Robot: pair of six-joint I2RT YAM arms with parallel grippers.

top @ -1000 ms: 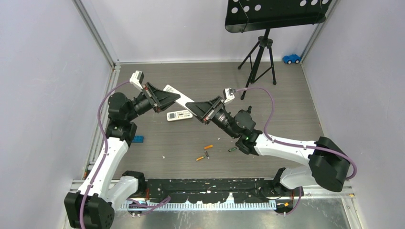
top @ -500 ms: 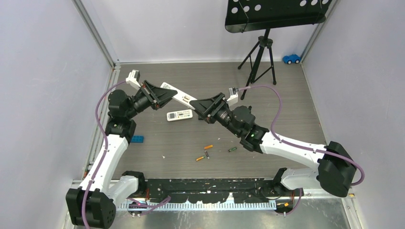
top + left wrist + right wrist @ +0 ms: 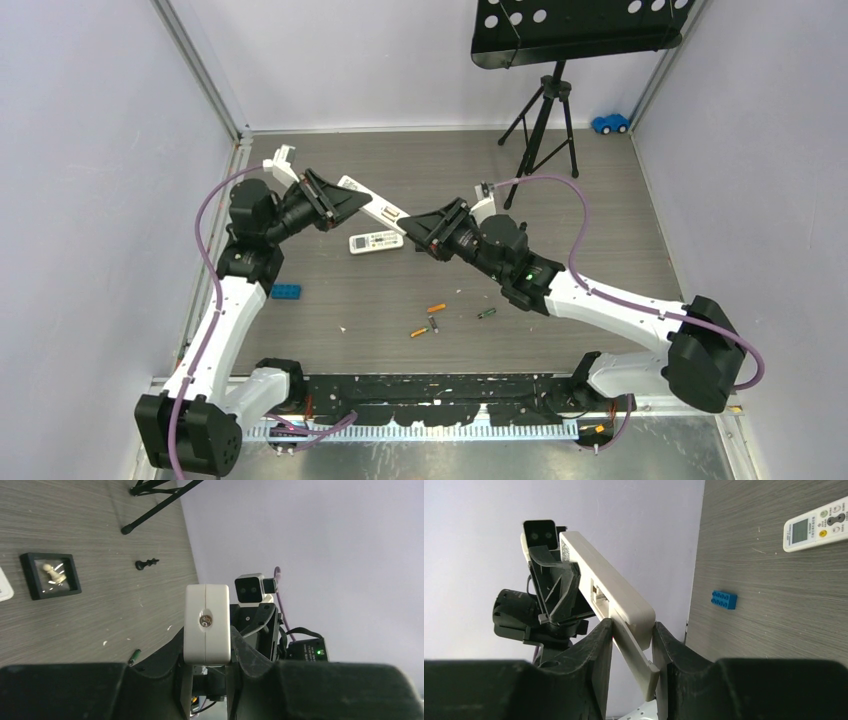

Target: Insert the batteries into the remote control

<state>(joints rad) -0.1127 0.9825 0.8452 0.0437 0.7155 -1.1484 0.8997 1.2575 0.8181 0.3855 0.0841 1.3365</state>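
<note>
Left gripper (image 3: 343,198) and right gripper (image 3: 414,223) meet above the middle of the grey wood-grain worktop (image 3: 600,240). Each pinches one end of the remote control (image 3: 375,204), which hangs clear of the surface and runs diagonally between them.

From the right wrist, that gripper's fingers (image 3: 600,650) press against both long sides of the remote's near end. A rectangular opening shows in its pale beige back, and the left gripper clamps the far end. From the left wrist the remote appears end-on between the left gripper's black fingers (image 3: 160,667), with a small round window in its end face. A printed label shows on its back, near the left gripper.

The batteries (image 3: 436,308) lie loose on the worktop nearer the arm bases, well apart from the remote. One is orange, an orange-and-dark one and a dark one sit just beside each other, and a green-and-black one lies off to the right.

A shorter white remote (image 3: 376,241) lies face up on the worktop just below the held one. It shows a small screen and coloured buttons, but its lettering is too small to read. A blue brick (image 3: 287,291) sits near the left arm.

At the far side stand a black music stand (image 3: 575,35) on a tripod and a blue toy car (image 3: 609,123). The left wrist view also catches a black chess piece (image 3: 146,564) and a black frame (image 3: 50,574) holding a pale figure.
</note>
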